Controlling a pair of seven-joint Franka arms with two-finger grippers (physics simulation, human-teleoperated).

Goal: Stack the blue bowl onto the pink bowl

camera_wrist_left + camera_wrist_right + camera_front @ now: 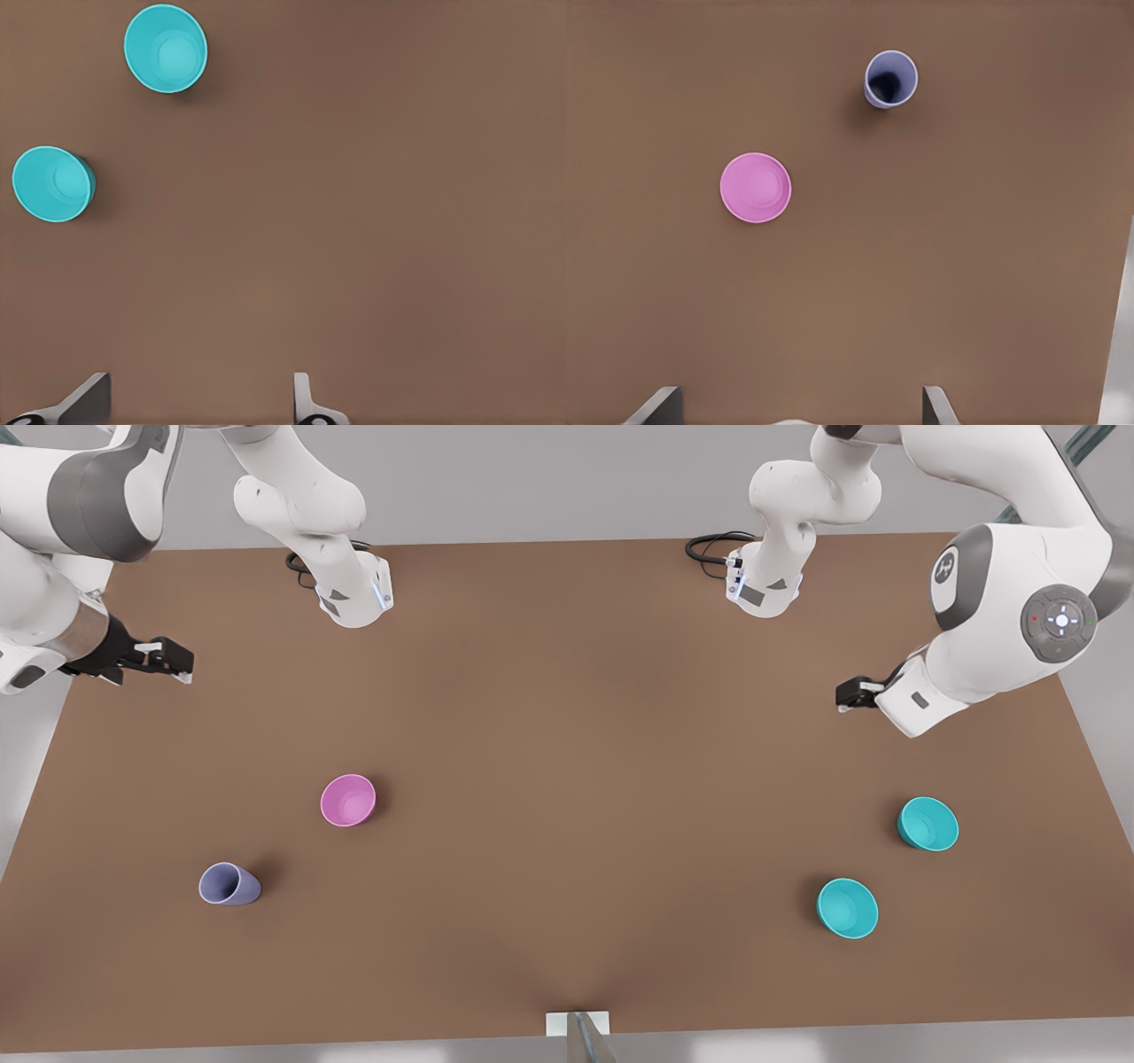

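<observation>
- Two matching blue bowls sit upright on the brown table (567,717), mouths up, toward the edge on the front view's right. Being round, neither has a long axis or a facing direction.
- One blue bowl (848,908) (166,48) is nearer the table's near edge; the second blue bowl (928,824) (53,183) stands near it, closer to the right edge. They are apart, not touching, and I cannot tell which one the task means.
- The pink bowl (348,800) (755,187) stands upright, mouth up, well apart from the blue ones, on the half of the table at the front view's left, about midway between the far and near edges.
- A lavender cup (229,884) (890,80) stands near the pink bowl, closer to the near left corner, upright with its opening up, not touching it.
- My left gripper (849,693) (202,398) hangs above the table by the right edge, farther back than the blue bowls; its fingers are spread wide and hold nothing.
- My right gripper (168,660) (802,403) hangs over the left edge, farther back than the pink bowl, fingers likewise parted and empty.
</observation>
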